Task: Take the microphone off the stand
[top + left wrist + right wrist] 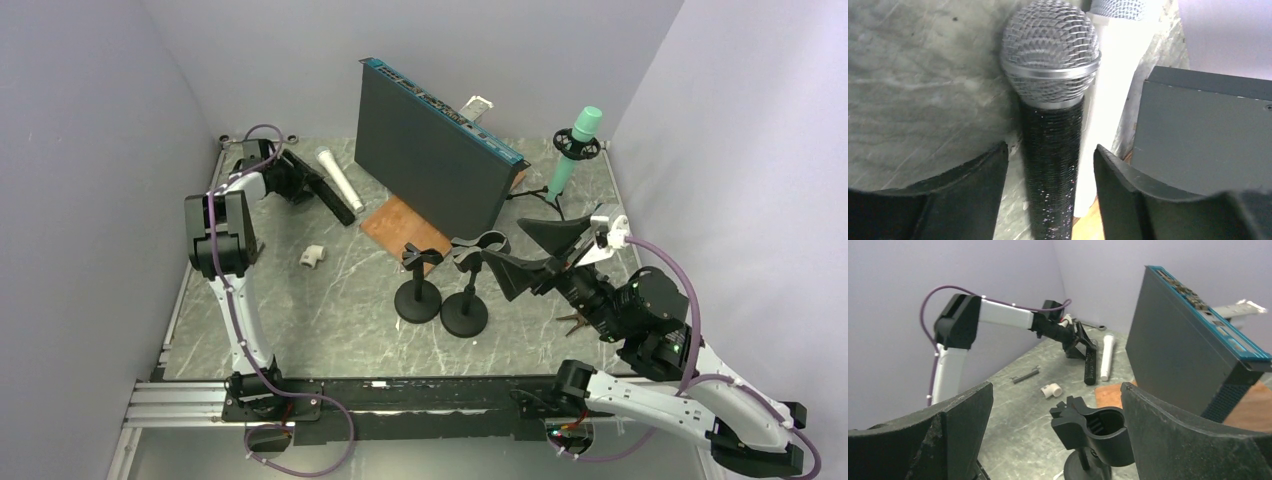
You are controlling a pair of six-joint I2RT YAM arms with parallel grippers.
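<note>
Left gripper [1050, 149] is hovering at the far-left corner of the table [330, 320], fingers parted, one on each side of the black microphone [1050, 125]. A gap is showing on both sides, so nothing is gripped. The black microphone is lying flat on the table, off any stand, silver grille pointing away from the wrist. A white microphone [1113, 75] is lying just beside it on the right, touching or nearly touching, crowding the right finger's side.

Right gripper [1056, 387] is standing wide open, holding nothing, fingers well above the empty clip [1098, 427] of the right short stand [465, 300] without touching it. The left short stand [418, 290] is sitting just beside it, its clip also empty.

A dark box [435, 150] with a teal edge is standing on its long side mid-table, walling off the back between the two arms. A copper-brown board [395, 225] is lying at its foot. A small white pipe fitting [312, 256] and a short dark bar [1025, 374] are lying loose near the left arm.

At the far right a teal microphone [572, 150] is sitting tilted in a third stand [548, 203].

Counts:
- Microphones: three (black, white, teal).
- Stands: three, two of them empty.
- Box, board, fitting, bar: one each.
</note>
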